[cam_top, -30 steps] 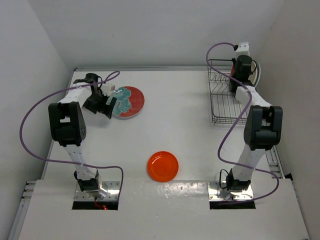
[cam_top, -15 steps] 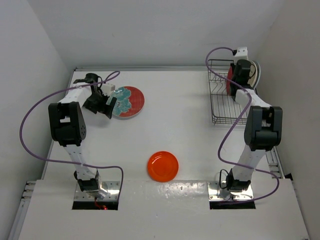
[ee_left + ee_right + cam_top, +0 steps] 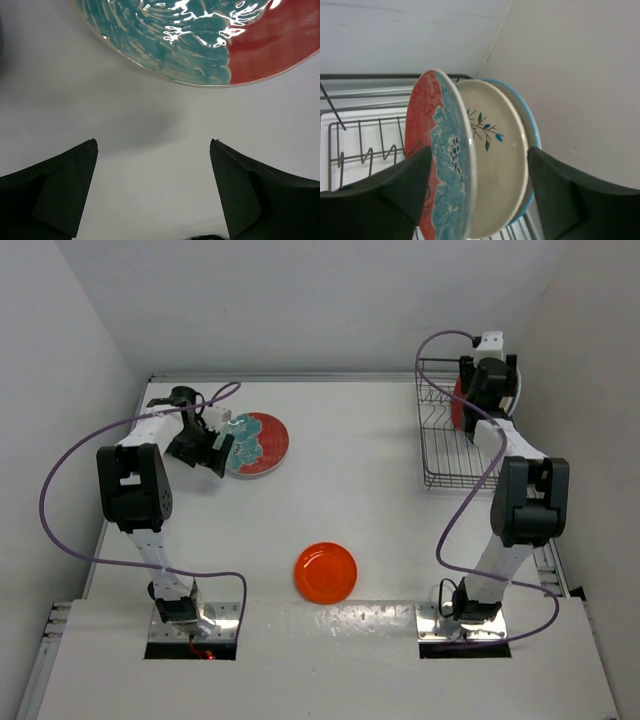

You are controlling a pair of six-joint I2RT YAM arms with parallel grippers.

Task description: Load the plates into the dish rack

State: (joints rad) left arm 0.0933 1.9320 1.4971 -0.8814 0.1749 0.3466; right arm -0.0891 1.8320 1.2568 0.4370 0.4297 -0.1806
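One red-and-teal floral plate [image 3: 258, 445] [image 3: 200, 40] lies flat at the far left of the table. My left gripper [image 3: 218, 454] [image 3: 153, 142] hovers open just beside its near-left rim, nothing between the fingers. A small orange plate [image 3: 326, 572] lies near the front middle. At the far right stands the dish rack [image 3: 447, 455] [image 3: 365, 150]. A second red-and-teal floral plate, a cream sprig plate and a blue-rimmed plate stand upright in its far end. My right gripper [image 3: 487, 388] [image 3: 478, 149] is open, its jaws straddling the upright floral plate.
White walls close in on the left, back and right; the rack sits close to the right wall [image 3: 580, 75]. Purple cables [image 3: 60, 480] loop from both arms. The rack's near slots [image 3: 450, 465] hold nothing.
My right gripper has opened, letting go of the floral plate, which now stands in the rack, and has barely moved. The left arm has not moved.
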